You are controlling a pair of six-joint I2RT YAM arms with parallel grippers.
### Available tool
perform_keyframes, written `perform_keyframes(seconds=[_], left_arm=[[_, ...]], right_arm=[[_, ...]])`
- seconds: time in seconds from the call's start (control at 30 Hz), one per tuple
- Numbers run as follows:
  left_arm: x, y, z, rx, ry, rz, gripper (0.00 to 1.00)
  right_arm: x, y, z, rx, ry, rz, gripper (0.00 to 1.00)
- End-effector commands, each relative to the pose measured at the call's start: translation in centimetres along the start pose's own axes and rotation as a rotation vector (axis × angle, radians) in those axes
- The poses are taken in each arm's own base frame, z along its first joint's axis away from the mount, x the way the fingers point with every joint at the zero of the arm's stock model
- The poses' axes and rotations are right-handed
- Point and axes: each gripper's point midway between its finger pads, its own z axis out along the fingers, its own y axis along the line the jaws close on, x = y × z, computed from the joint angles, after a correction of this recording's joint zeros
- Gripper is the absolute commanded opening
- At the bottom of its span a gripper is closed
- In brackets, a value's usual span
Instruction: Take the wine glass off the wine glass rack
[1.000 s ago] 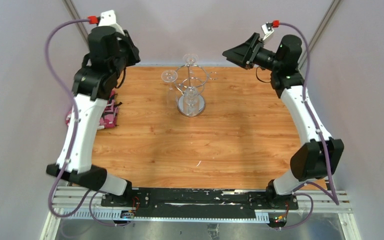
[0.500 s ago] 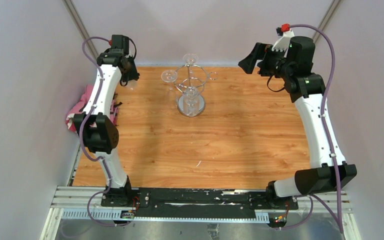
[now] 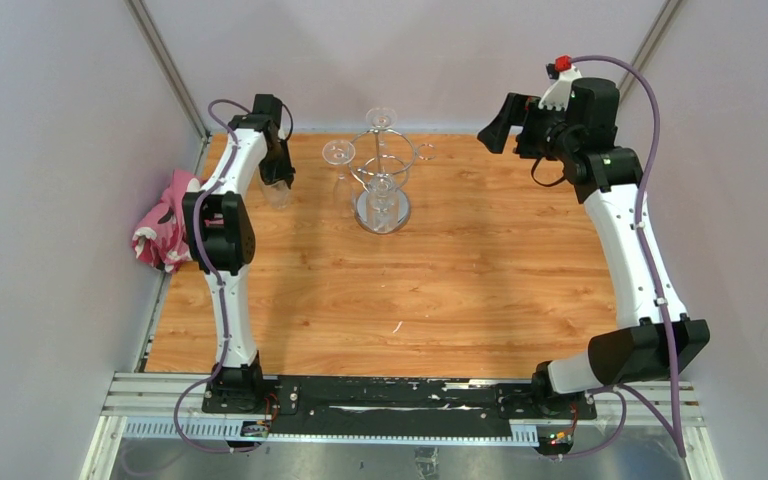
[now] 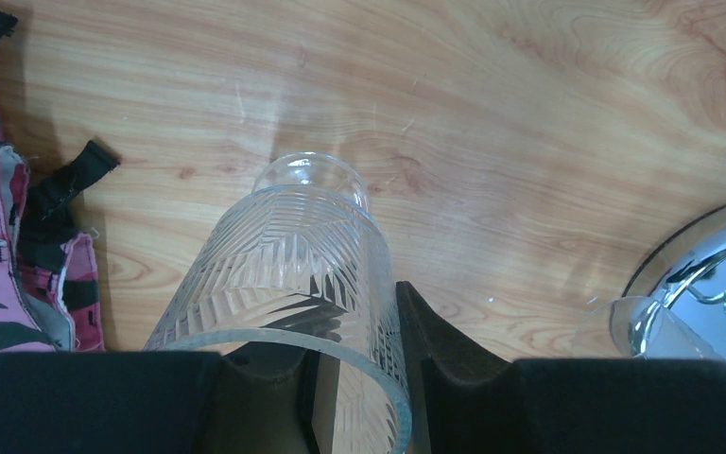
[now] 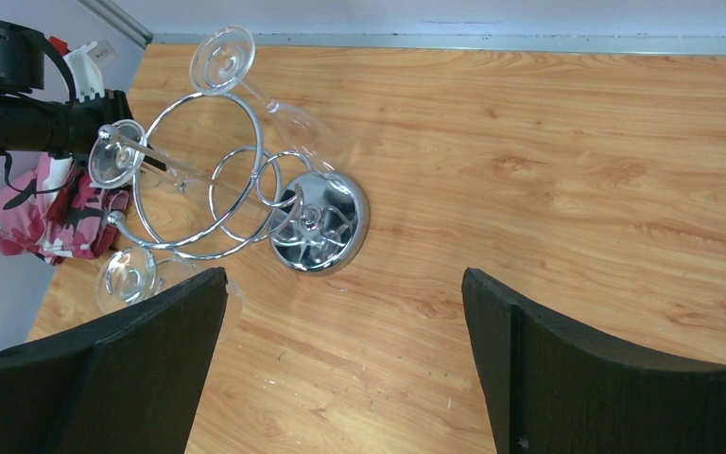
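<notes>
Observed change: within the last second the left arm unfolded from a hunched pose over the pink cloth (image 3: 165, 225) and stretched along the left edge of the table (image 3: 410, 290). This brought the left gripper (image 3: 277, 172) down at the far left, well apart from the wine glass rack (image 3: 384, 165).

The left gripper was clenched on a patterned glass (image 4: 284, 255). One finger showed outside the wall and a dark shape showed through it. No stem was visible on this glass, so it could not be confirmed as one of the rack's own. Whether its far end touched the table could not be told.

The right gripper (image 3: 502, 122) drew back slightly toward the right. Its jaws spread fully and held nothing.

Position of task item: three wine glasses (image 5: 222, 55) hung inverted from the rack's rings as before, at the far centre of the table. None had shifted.

Assessment: the left arm appeared occupied with setting its glass down clear of the rack. The right arm, released and facing the rack, appeared ready to reach for a hanging glass. The removal itself was judged not yet begun on that side.
</notes>
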Motion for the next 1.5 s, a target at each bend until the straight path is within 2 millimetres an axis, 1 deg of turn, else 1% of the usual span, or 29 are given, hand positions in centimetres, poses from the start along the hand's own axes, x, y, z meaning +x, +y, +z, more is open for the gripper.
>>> perform_keyframes(seconds=[0.0,0.27,0.37,0.43,0.57,0.67,0.73,0.83,0.87,0.97,1.07,1.2,1.23,1.33,1.4,1.43,1.47], left_arm=[[-1.3,0.3,-1.1,0.005,-0.042,0.013,0.00],[-1.0,0.5,1.6,-0.024,-0.009,0.013,0.00],[-1.0,0.8,2.3,-0.045,-0.004,0.012,0.01],[-0.8,0.8,2.5,-0.046,0.003,0.012,0.04],[-0.3,0.7,3.1,-0.040,0.021,0.014,0.17],[-0.2,0.7,2.8,-0.037,0.018,0.009,0.25],[-0.4,0.9,2.1,-0.041,-0.003,0.003,0.31],[-1.3,1.2,0.4,-0.052,-0.047,-0.005,0.41],[-1.6,1.2,-0.2,-0.054,-0.063,-0.006,0.43],[-2.7,1.2,-2.5,-0.046,-0.115,-0.006,0.45],[-3.2,1.3,-4.5,-0.042,-0.153,-0.007,0.47],[-3.8,1.2,-7.5,-0.028,-0.209,-0.010,0.47],[-4.0,1.2,-8.5,-0.031,-0.231,-0.011,0.47],[-4.7,0.8,-12.6,-0.027,-0.320,0.002,0.48],[-4.9,0.0,-15.8,-0.008,-0.384,0.017,0.48],[-5.0,-0.4,-18.2,0.008,-0.432,0.021,0.48],[-4.9,-1.0,-19.5,0.015,-0.460,0.031,0.48]], right_arm=[[0.1,-0.6,0.3,0.005,-0.004,0.000,1.00],[0.5,-0.3,0.3,-0.013,-0.006,0.006,1.00],[0.5,-0.2,0.3,-0.023,-0.008,0.011,1.00],[0.6,-0.1,0.3,-0.026,-0.006,0.015,0.99],[0.6,0.0,0.3,-0.034,-0.012,0.017,1.00],[0.6,0.0,0.2,-0.034,-0.016,0.017,1.00],[0.4,0.2,0.2,-0.044,-0.026,0.018,1.00],[0.4,0.6,0.2,-0.066,-0.031,0.024,1.00],[0.5,0.7,0.3,-0.073,-0.031,0.026,0.99],[0.5,1.0,0.3,-0.091,-0.031,0.034,1.00],[0.8,1.2,0.4,-0.102,-0.028,0.045,1.00],[1.3,1.6,0.1,-0.125,-0.040,0.085,1.00],[1.4,1.8,0.0,-0.138,-0.055,0.092,1.00],[2.5,2.4,-0.6,-0.178,-0.060,0.113,0.99],[3.6,2.9,-0.9,-0.208,-0.051,0.138,0.99],[3.9,3.4,-1.3,-0.238,-0.051,0.151,0.99],[4.2,3.8,-1.5,-0.258,-0.053,0.171,0.97]])
